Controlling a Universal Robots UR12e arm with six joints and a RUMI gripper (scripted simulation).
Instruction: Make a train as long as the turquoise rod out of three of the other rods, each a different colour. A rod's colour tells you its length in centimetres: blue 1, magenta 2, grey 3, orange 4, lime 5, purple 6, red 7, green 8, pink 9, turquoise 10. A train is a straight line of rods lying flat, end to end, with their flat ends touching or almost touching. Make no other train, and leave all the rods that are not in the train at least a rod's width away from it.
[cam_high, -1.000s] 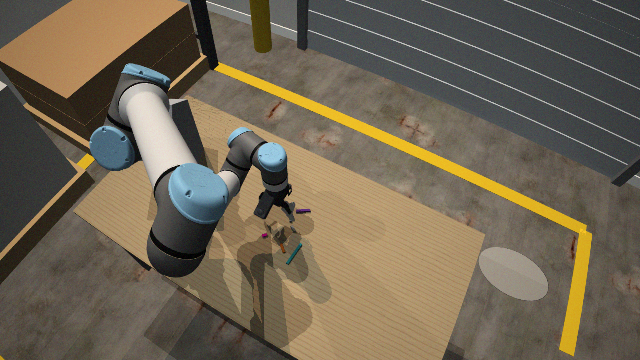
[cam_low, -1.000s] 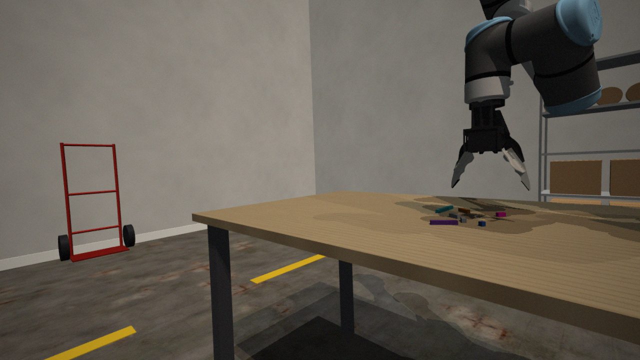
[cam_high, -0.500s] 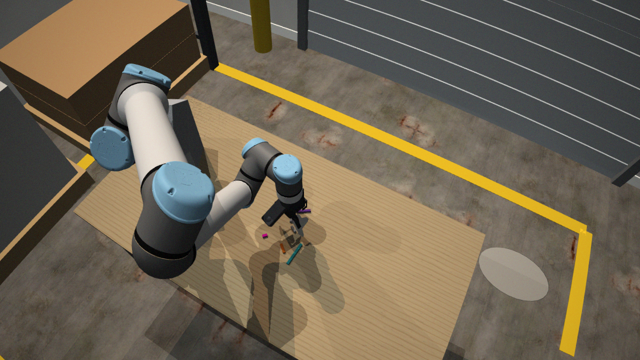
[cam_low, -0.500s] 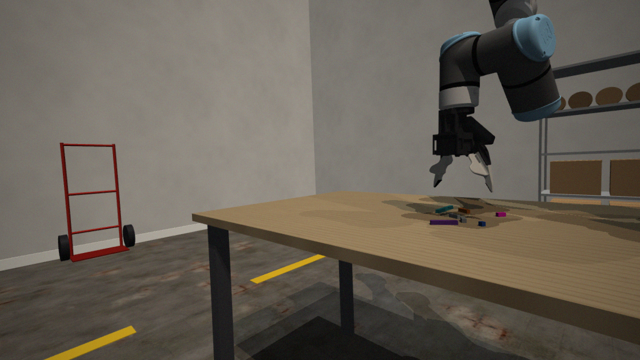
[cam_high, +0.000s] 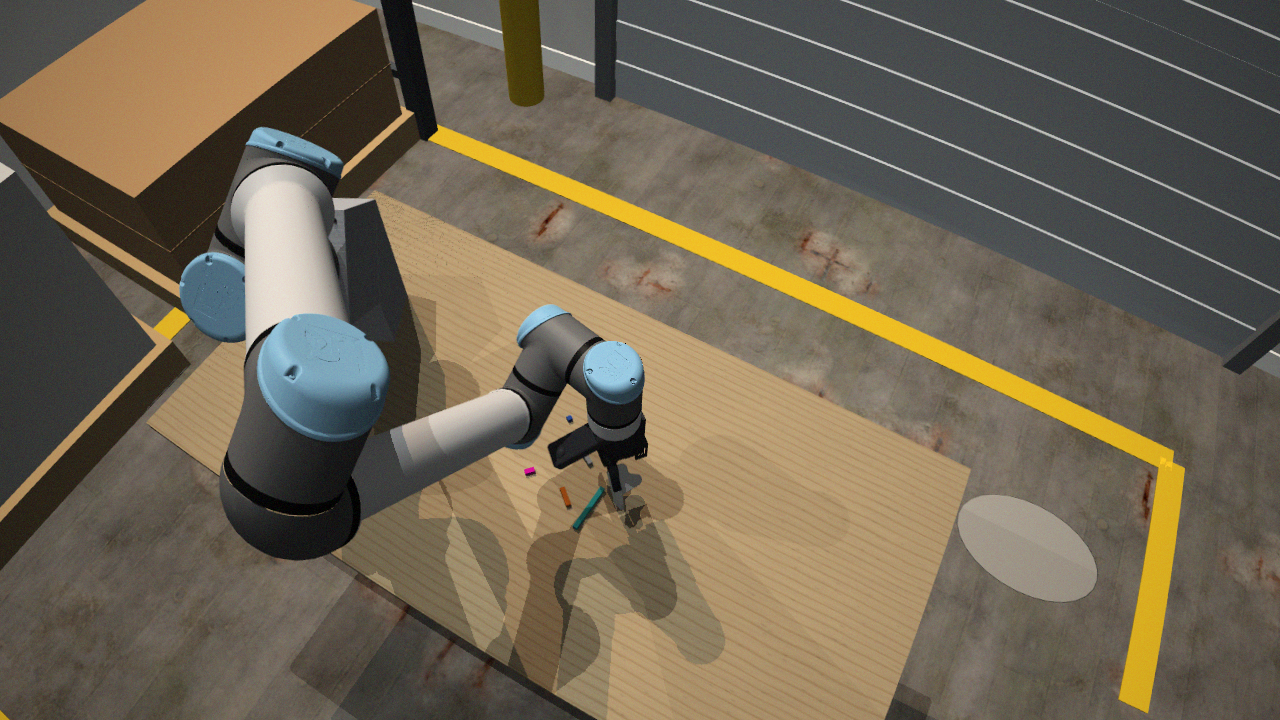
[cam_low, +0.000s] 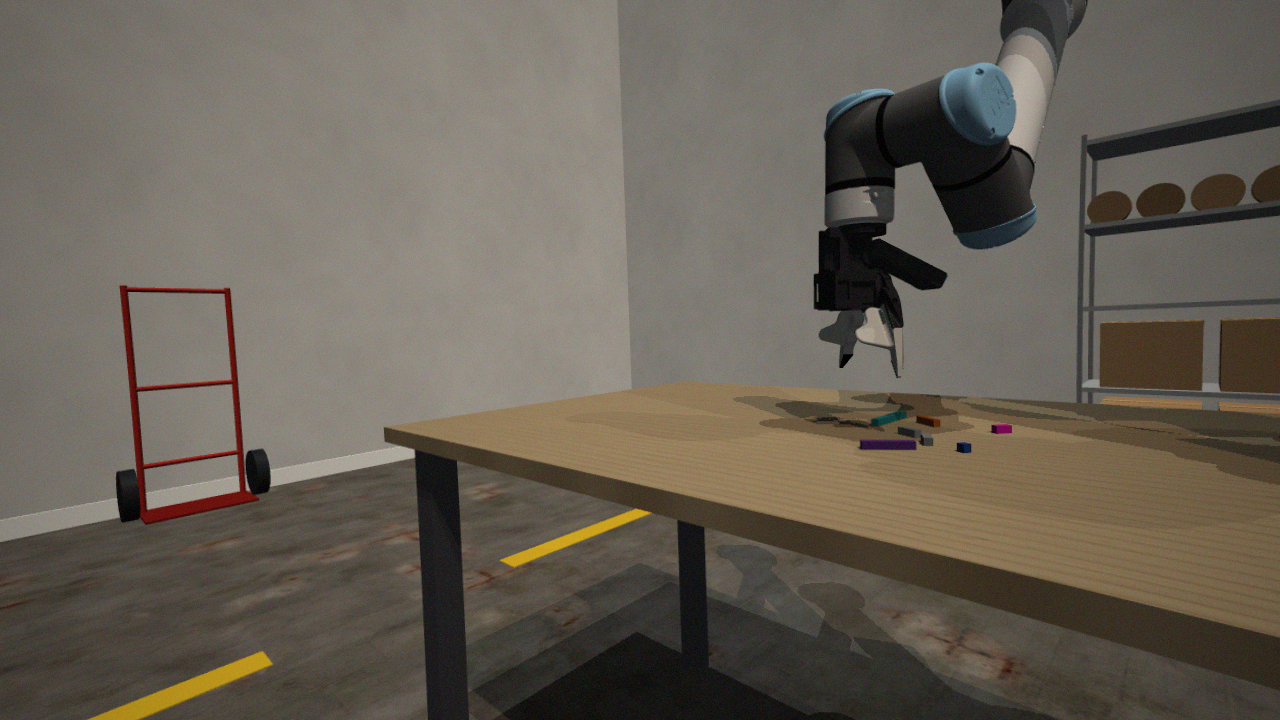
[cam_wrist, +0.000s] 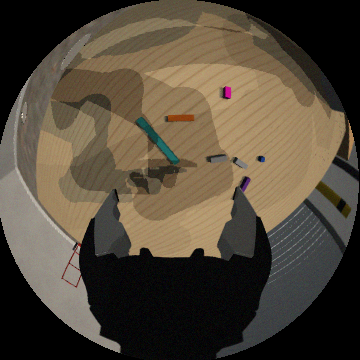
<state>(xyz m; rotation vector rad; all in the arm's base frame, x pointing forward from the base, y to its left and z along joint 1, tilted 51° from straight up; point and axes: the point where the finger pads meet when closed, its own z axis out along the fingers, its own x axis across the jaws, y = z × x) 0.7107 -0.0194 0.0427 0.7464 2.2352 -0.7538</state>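
Note:
The turquoise rod (cam_wrist: 157, 140) lies flat on the wooden table; it also shows in the top view (cam_high: 588, 508) and the exterior view (cam_low: 888, 418). An orange rod (cam_wrist: 180, 118) lies beside it. A magenta rod (cam_wrist: 227, 92) lies farther off. Two grey rods (cam_wrist: 218, 158) (cam_wrist: 240, 163), a small blue rod (cam_wrist: 261, 159) and a purple rod (cam_wrist: 244, 184) lie to the right in the wrist view. The purple rod is partly hidden by a fingertip. My gripper (cam_low: 870, 356) hangs open and empty well above the rods, near the turquoise one.
The rods sit in a loose cluster around the table's middle (cam_high: 572, 483). A red hand truck (cam_low: 183, 402) stands by the wall, and a shelf with boxes (cam_low: 1181, 268) stands behind the table. Stacked boxes (cam_high: 179, 116) stand behind the arm's base.

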